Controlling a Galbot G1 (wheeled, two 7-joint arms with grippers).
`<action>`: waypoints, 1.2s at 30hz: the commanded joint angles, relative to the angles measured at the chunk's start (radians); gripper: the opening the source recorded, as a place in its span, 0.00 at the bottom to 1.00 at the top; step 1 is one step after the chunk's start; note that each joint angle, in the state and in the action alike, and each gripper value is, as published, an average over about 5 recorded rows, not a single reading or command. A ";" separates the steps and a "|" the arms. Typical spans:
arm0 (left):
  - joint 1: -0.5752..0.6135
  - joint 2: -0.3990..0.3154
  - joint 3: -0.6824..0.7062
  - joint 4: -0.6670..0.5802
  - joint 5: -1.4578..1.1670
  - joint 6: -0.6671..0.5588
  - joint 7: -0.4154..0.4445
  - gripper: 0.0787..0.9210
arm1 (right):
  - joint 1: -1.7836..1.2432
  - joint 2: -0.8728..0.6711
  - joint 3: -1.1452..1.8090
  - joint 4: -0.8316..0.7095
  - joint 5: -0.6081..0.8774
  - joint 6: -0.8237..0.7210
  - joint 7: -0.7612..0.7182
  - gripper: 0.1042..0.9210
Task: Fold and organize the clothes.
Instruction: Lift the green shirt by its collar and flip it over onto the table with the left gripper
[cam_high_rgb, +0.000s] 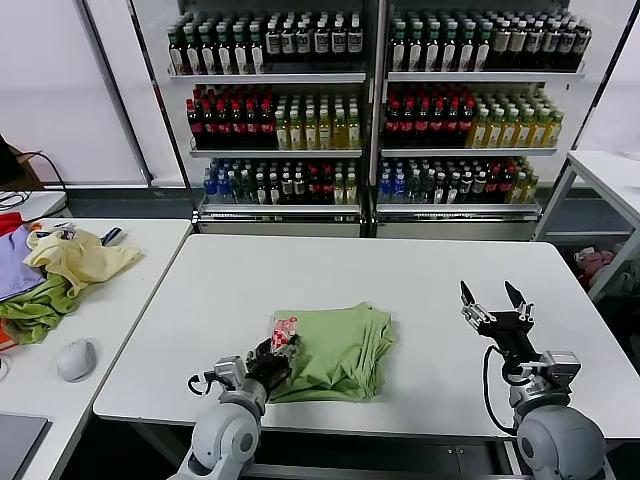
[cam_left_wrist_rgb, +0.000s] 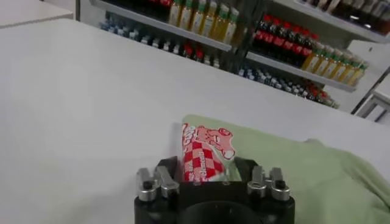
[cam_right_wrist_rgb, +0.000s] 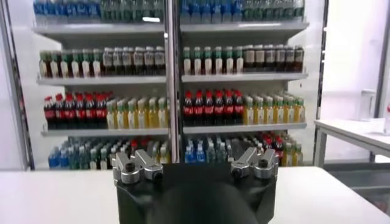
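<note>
Head view showed the green shirt (cam_high_rgb: 335, 350) lying folded on the white bench (cam_high_rgb: 420, 280), near its front edge. The left tool (cam_high_rgb: 272, 362) was seen at the shirt's left edge, by the red-and-white print (cam_high_rgb: 284, 331), its jaws partly closed around that edge; whether cloth was pinched could not be told. The right tool (cam_high_rgb: 497, 302) was held spread above the bench, well to the right of the shirt. All layers should probably be gathered before lifting. Bare bench lay behind and beside the shirt; little room remained in front.
</note>
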 joint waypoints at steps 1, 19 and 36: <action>0.011 0.001 -0.036 0.020 -0.162 0.012 0.016 0.57 | -0.010 0.003 0.022 0.022 0.029 0.025 -0.001 0.88; 0.023 -0.008 -0.303 -0.068 -0.646 -0.022 0.030 0.04 | -0.001 0.013 0.017 0.014 0.025 0.024 0.003 0.88; -0.006 0.277 -0.622 -0.191 -0.906 0.042 -0.048 0.03 | 0.031 0.045 -0.034 -0.032 -0.022 0.024 0.002 0.88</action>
